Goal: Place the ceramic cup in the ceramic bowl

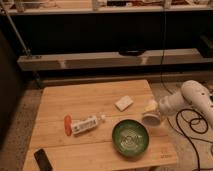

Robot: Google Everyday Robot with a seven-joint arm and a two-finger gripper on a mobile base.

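The ceramic cup (151,119) is small and white. It hangs tilted, mouth toward the camera, at the end of my white arm over the table's right edge. My gripper (154,112) is shut on the cup, and a pale yellowish finger (150,105) shows above it. The ceramic bowl (130,138) is dark green with a ribbed inside. It stands on the wooden table (90,97) near the front right, just left of and below the cup. The cup is beside the bowl's far right rim, not over its middle.
A flat white block (124,103) lies behind the bowl. A tube with an orange cap (82,124) lies at the table's middle left. A dark flat object (43,160) sits at the front left corner. Black cables (192,127) lie on the floor to the right. Shelving stands behind.
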